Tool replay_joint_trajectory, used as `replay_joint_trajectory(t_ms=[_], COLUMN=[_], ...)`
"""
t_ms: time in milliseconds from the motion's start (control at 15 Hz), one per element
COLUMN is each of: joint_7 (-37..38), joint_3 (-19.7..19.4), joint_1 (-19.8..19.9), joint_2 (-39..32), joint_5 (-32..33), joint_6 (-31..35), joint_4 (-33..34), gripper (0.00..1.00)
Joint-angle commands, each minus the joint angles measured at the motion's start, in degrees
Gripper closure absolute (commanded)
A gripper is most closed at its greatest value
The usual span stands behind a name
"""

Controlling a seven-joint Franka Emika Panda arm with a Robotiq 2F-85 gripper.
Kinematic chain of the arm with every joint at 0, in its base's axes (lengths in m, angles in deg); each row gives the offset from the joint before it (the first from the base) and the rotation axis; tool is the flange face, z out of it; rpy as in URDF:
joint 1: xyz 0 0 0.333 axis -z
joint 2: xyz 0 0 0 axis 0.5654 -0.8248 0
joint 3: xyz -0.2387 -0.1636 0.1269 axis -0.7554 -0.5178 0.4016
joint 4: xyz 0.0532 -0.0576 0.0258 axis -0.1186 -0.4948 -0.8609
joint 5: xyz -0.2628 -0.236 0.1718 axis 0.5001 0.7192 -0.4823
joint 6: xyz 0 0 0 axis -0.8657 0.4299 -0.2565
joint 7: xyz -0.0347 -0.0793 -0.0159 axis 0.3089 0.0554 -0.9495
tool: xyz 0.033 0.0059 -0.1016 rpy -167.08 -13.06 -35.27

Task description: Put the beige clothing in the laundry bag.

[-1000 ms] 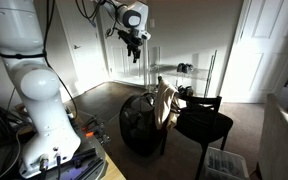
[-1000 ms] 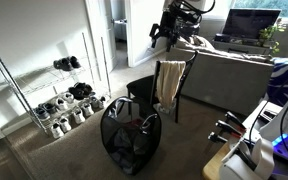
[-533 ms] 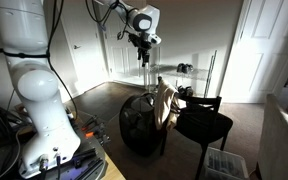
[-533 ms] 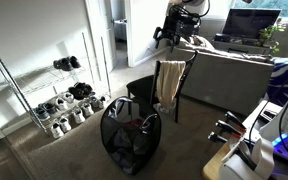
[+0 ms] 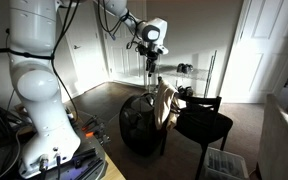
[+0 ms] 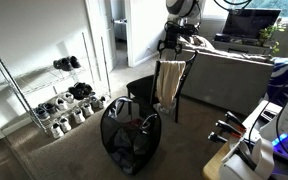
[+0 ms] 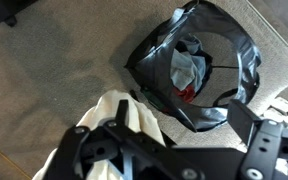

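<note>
Your beige clothing (image 6: pixel 169 85) hangs just under your gripper (image 6: pixel 167 45), draped over the back of the chair (image 5: pixel 206 125) in long, limp, pale cream folds. The laundry bag (image 6: pixel 124 145) stands on the floor well below your hand, just beside the clothing. It is black mesh, round and upright, its mouth open, with white and red fabric inside.
</note>
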Motion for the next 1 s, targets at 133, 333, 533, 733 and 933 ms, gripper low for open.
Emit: replay_joint_trajectory(t_ms=[133,333,533,733,933], joint_7=[6.16,8.81,10.82,13.03,14.50], joint_3=[-1.44,-2.67,-3.26,-4.20,-5.19], joint_1=[-0.38,-1.25,-1.60,-2.26,-3.26], joint_2=[-4.77,-5.52,-6.27,-7.39,-8.20], joint_5=[3.07,5.26,5.51,7.69,11.29], joint_6=[-0.09,5.51,13.31,18.05,15.08], joint_4=[0.76,-0.45,-0.60,0.22,1.67], gripper=[0.00,0.00,0.00,0.00,0.00])
